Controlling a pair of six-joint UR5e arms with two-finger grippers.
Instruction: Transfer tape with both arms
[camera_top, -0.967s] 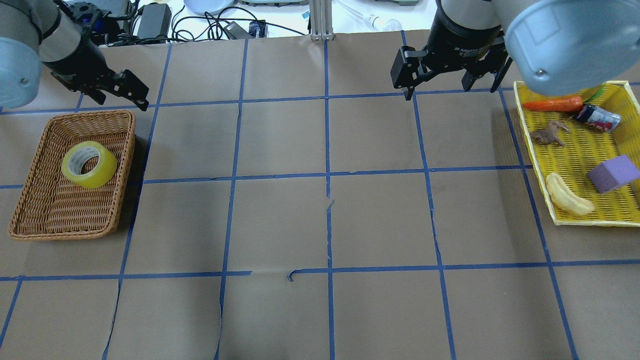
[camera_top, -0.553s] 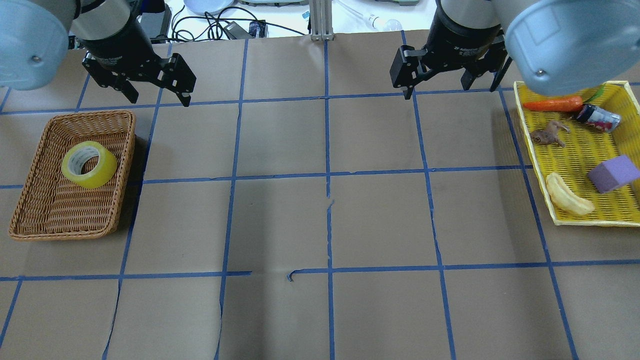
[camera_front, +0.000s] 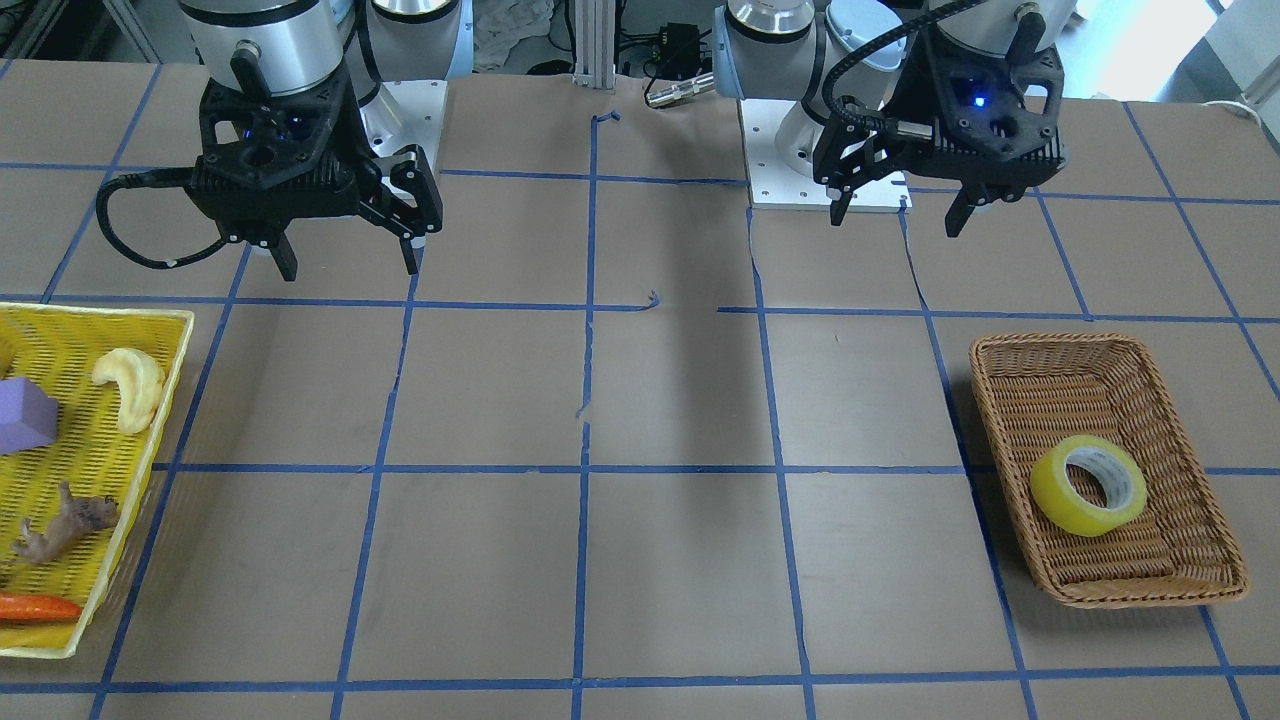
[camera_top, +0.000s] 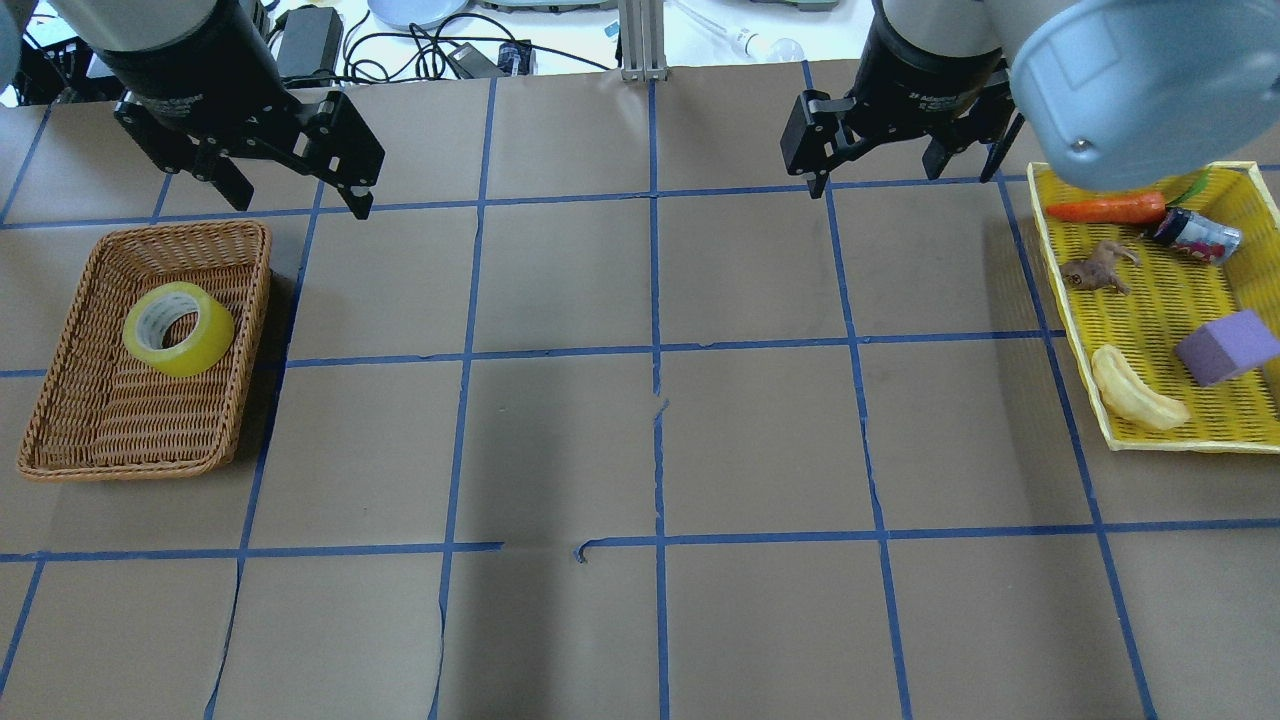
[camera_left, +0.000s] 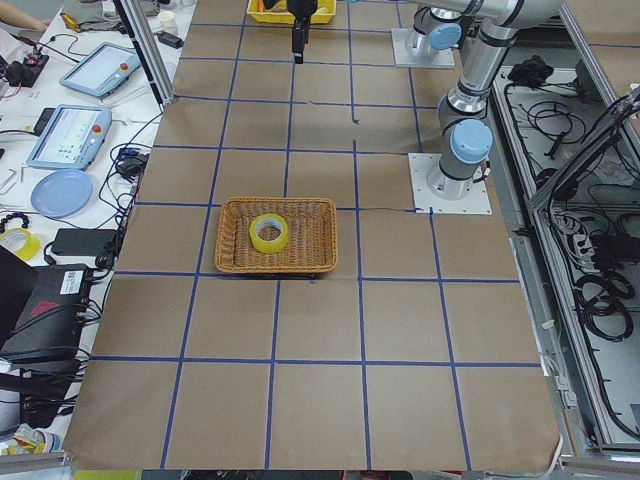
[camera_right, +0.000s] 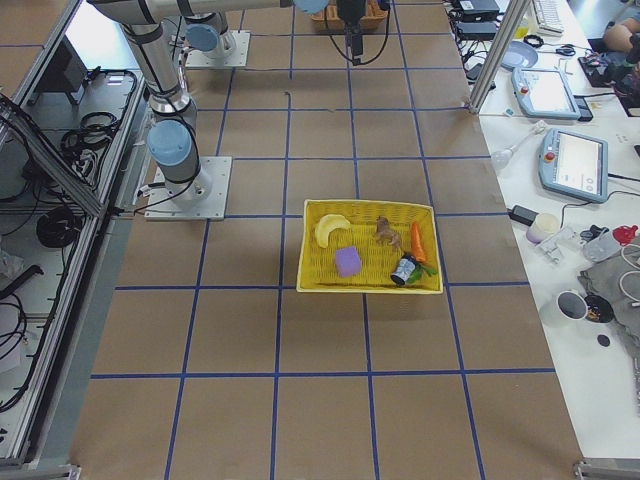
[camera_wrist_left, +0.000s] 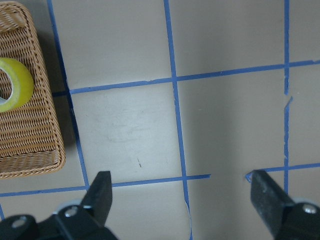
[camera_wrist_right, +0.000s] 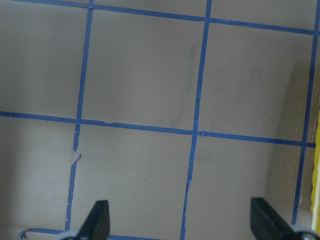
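The yellow tape (camera_top: 205, 342) lies flat in a brown wicker basket (camera_top: 120, 430) at the table's left; it also shows in the front view (camera_front: 1058, 495), the left side view (camera_left: 268, 244) and the left wrist view (camera_wrist_left: 22, 85). My left gripper (camera_top: 300, 200) hangs open and empty above the table, just beyond the basket's far right corner, apart from the tape; it shows in the front view (camera_front: 897, 220) too. My right gripper (camera_top: 900, 180) is open and empty over the far right of the table, beside the yellow tray.
A yellow mesh tray (camera_top: 1075, 330) at the right edge holds a carrot (camera_top: 1105, 208), a pale banana toy (camera_top: 1135, 400), a purple block (camera_top: 1225, 347), a small brown animal (camera_top: 1098, 265) and a can (camera_top: 1195, 235). Cables and devices lie beyond the far edge.
My left arm has swung right from the table's far left corner, and its gripper now faces straight down behind the basket. The right arm and the tape have not moved.
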